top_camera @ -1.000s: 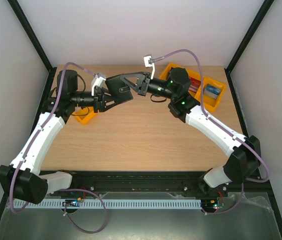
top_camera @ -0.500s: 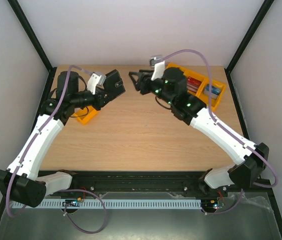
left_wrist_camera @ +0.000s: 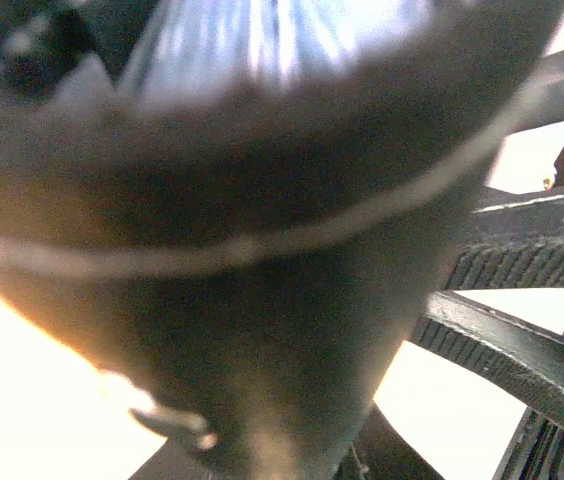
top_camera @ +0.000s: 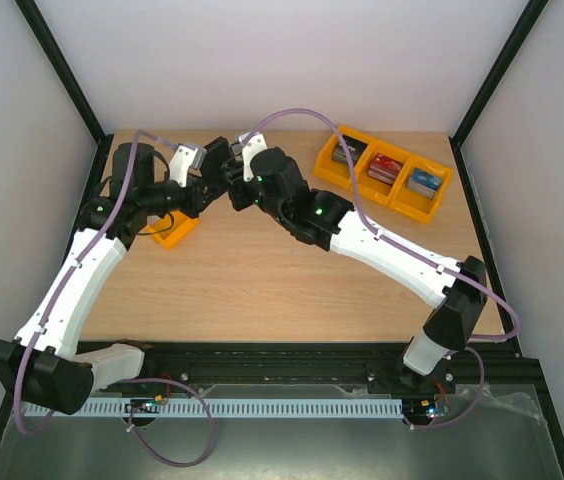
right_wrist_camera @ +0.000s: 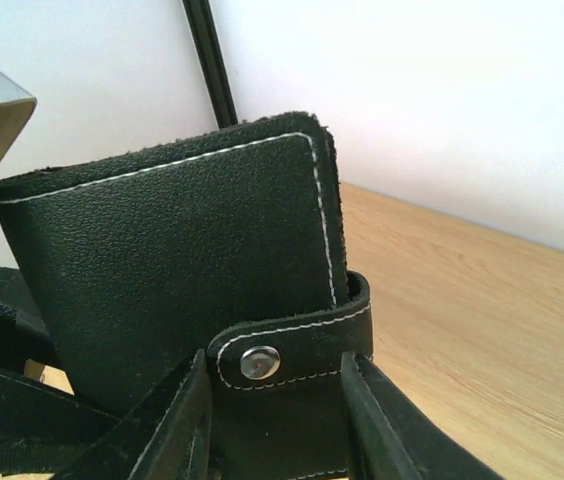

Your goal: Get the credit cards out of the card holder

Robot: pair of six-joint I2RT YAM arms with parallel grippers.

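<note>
Above the left half of the wooden worktop (top_camera: 262, 265), two robot arms meet around a small black card holder (right_wrist_camera: 172, 260). The holder hangs in the air, folded closed, with its tab fastened by a metal snap (right_wrist_camera: 260, 362). The left claw (top_camera: 205, 178) grips it from the left. The right claw (right_wrist_camera: 274, 365) has its fingers set narrowly on either side of the tab, and whether they press on it cannot be told. A yellow tray (top_camera: 382, 168) of card stacks sits far right, well apart.
</note>
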